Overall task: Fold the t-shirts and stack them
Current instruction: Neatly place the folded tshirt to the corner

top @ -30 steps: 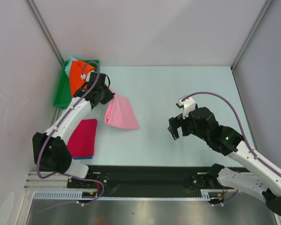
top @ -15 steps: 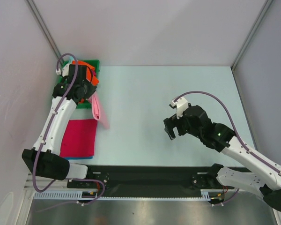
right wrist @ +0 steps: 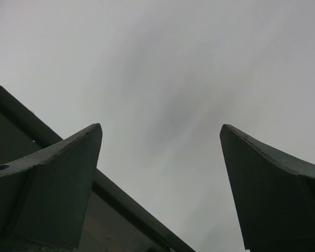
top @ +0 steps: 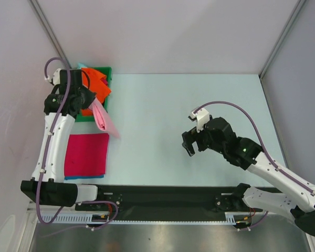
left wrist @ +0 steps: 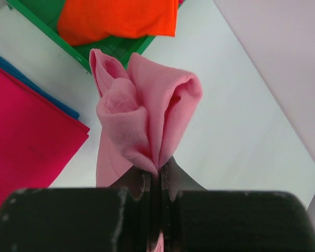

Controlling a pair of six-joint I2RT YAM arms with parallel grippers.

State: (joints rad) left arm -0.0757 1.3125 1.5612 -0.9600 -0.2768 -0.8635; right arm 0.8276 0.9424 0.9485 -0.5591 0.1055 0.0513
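Roughly, the job looks about half done. From the top external camera, a magenta-red shirt lies folded flat near the left arm's base, with a blue layer showing along its near edge, which I take to be another folded shirt under it. An orange shirt sits loosely crumpled in the green tray at the far left, not yet folded. The left gripper is clamped on the pink shirt, which hangs from it as a narrow drape between the tray and the stack. The right gripper hovers over bare table, well apart from any cloth. In the left wrist view, the left gripper pinches one bunched edge of the pink shirt. The cloth is rolled into soft tubes, unfolded, above the tray's corner, with the magenta-red shirt at the left. In the right wrist view, the right gripper stands spread wide with nothing between its fingers. Spreading, folding and stacking the pink shirt remain, then the orange one.
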